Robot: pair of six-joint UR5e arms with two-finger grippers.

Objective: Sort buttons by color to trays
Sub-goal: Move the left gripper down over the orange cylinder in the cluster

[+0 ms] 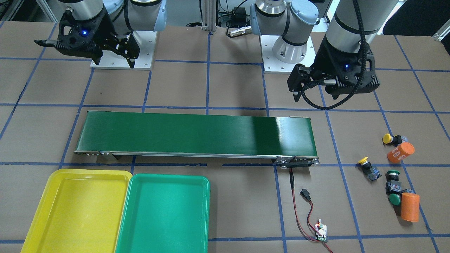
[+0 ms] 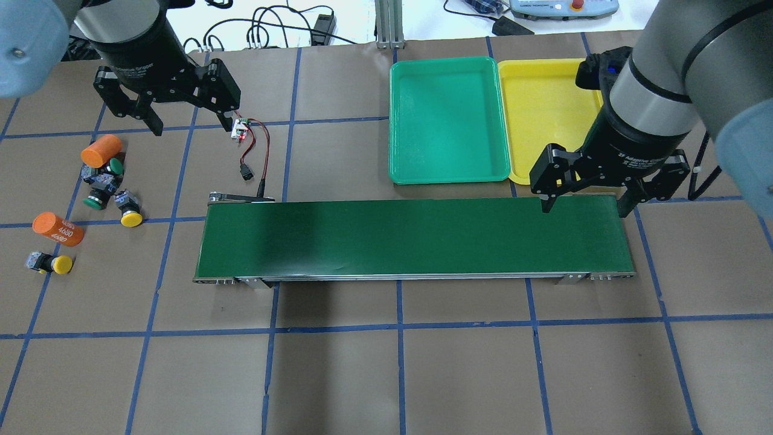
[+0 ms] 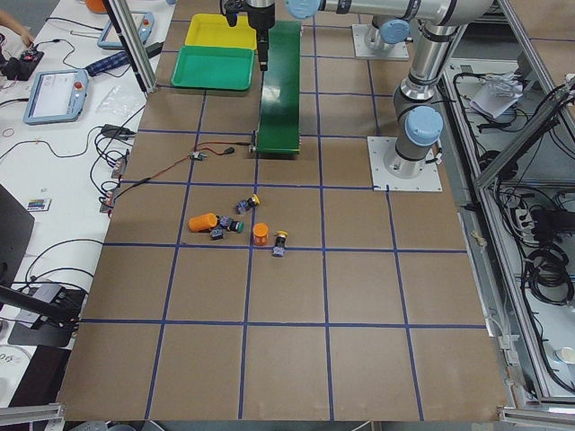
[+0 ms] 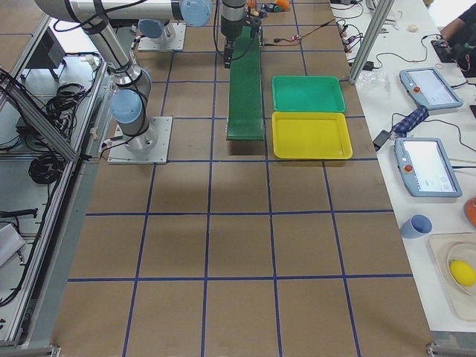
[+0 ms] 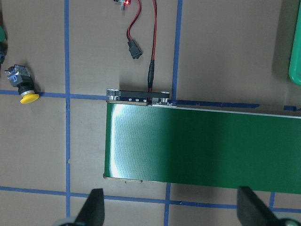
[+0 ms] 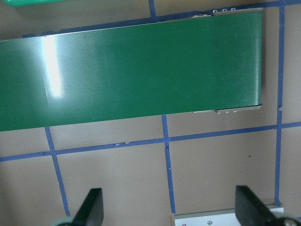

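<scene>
Losing yellow tray (image 2: 543, 90) corner behind right pincer (image 2: 584, 208) overhead. Seeing it and green tray (image 1: 165, 211) cropped at front view's bottom edge. Getting only a green button (image 5: 2, 35) sliver at left-wrist edge. Can't resolve buttons (image 3: 280, 241) in side views.

"4680" printed on orange cylinder (image 2: 57, 229)

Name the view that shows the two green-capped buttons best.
Exterior front-facing: one green button and the other green button show large, beside an orange cylinder. Overhead exterior shows them smaller, one crowded against that cylinder. Exterior left shows specks; the left wrist perhaps a green sliver; the rest nothing clear.
</scene>
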